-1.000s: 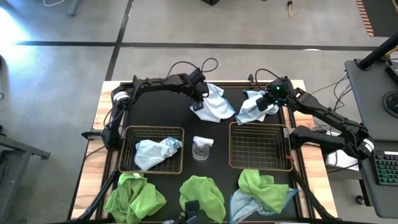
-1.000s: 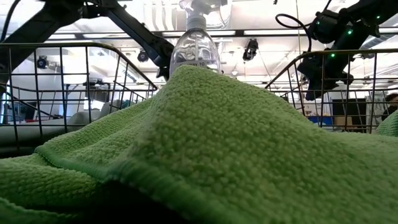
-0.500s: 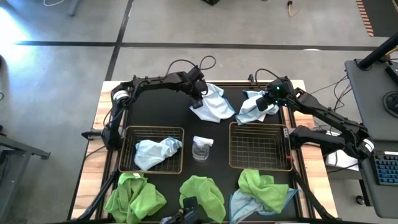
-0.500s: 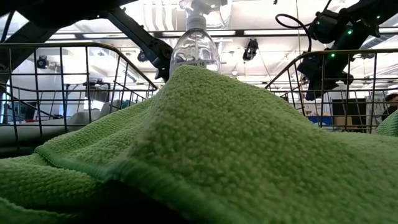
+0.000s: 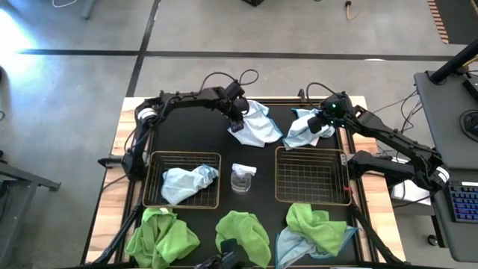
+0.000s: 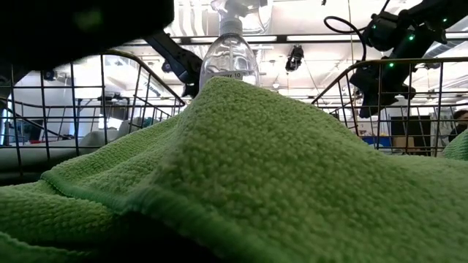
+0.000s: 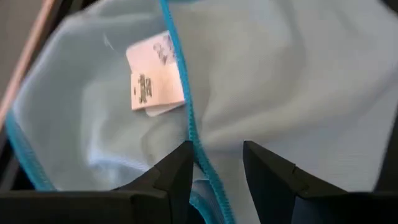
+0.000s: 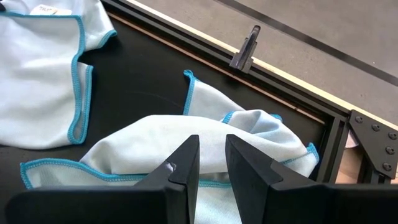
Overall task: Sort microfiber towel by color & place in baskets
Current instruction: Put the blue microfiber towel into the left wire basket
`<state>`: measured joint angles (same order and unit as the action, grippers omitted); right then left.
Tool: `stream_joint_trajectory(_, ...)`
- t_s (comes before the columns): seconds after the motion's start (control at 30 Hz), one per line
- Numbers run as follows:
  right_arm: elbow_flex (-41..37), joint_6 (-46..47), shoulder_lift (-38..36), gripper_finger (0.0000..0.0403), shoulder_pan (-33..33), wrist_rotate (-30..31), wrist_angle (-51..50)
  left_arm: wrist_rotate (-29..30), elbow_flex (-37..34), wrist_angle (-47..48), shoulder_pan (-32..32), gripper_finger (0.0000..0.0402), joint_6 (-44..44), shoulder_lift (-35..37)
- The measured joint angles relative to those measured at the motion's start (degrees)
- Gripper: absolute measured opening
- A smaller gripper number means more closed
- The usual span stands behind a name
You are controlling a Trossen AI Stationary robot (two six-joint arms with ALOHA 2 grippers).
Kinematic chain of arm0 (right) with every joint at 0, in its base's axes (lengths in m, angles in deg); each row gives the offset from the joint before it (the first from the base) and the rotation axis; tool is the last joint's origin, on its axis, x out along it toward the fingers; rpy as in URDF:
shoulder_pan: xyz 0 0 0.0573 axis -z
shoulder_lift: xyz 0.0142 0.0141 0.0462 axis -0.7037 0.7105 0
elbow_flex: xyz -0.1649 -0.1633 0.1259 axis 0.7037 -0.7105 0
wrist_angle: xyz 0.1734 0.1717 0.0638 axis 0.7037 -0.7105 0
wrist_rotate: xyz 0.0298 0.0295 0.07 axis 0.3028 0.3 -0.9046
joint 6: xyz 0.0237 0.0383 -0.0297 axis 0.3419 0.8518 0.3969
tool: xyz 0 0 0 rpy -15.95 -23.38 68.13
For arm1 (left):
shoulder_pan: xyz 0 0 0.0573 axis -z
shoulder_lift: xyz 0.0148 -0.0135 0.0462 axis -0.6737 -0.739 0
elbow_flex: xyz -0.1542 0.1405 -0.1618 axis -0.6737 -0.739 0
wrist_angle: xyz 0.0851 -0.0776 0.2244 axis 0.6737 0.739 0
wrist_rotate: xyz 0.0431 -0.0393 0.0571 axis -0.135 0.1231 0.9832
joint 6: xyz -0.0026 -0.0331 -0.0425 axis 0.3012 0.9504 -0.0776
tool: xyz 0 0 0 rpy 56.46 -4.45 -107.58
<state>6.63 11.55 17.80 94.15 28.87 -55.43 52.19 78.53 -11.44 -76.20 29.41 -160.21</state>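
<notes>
A: The lime green towels [image 5: 161,235] look like thick looped cloth, nubby and matt up close; the pale blue towels [image 5: 254,125] are thinner, smoother cloth with stitched turquoise edging and a papery white label [image 7: 154,74].

B: The baskets [image 5: 311,176] are thin bronze wire, faintly shiny; the worktop [image 5: 269,157] is matt black with pale wood borders; the spray bottle [image 6: 229,55] is clear glossy plastic; the floor [image 5: 75,82] is dull grey concrete.

Two dark, matte black jointed arms, slim tubular links with blocky joints. Black cables loop loosely off the left arm [image 5: 190,99] and right arm [image 5: 388,138]. Small green lights glow near the right arm's wrist. Each black two-finger gripper [image 8: 208,165] has flat, angular, wedge-shaped fingers [image 7: 177,174].
</notes>
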Motion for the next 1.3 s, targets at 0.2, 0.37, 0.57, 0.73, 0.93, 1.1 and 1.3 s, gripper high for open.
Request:
stream_joint_trajectory(0.2, 0.0, 0.0, 0.0, 0.0073, 0.0, 0.0, 0.0, 0.0, 0.0, -0.1, 0.0, 0.0126, 0.2, -1.9)
stream_joint_trajectory(0.37, 0.0, 0.0, 0.0, 0.0073, 0.0, 0.0, 0.0, 0.0, 0.0, -0.3, 0.0, 0.0126, 0.2, -2.7)
stream_joint_trajectory(0.57, 0.0, 0.0, 0.0, 0.0073, 0.0, 0.0, 0.0, 0.0, 0.0, -0.3, 0.0, 0.0121, 0.2, -2.9)
stream_joint_trajectory(0.73, 0.0, 0.0, 0.0, 0.0073, 0.0, 0.0, 0.0, 0.1, 0.0, -0.3, 0.0, 0.0094, 0.2, -2.9)
stream_joint_trajectory(0.93, 0.0, 0.0, 0.0, 0.0073, 0.0, 0.0, 0.0, 0.1, 0.0, -0.2, 0.0, 0.0018, 0.6, -2.9)
stream_joint_trajectory(1.1, 0.0, 0.0, 0.0, 0.0073, 0.0, 0.0, 0.0, 0.1, 0.0, -0.2, 0.0, 0.0010, 1.5, -2.9)
stream_joint_trajectory(1.3, 0.0, 0.0, 0.0, 0.0073, 0.0, 0.0, 0.0, 0.1, 0.0, 0.4, 0.0, 0.0002, 4.0, -2.7)
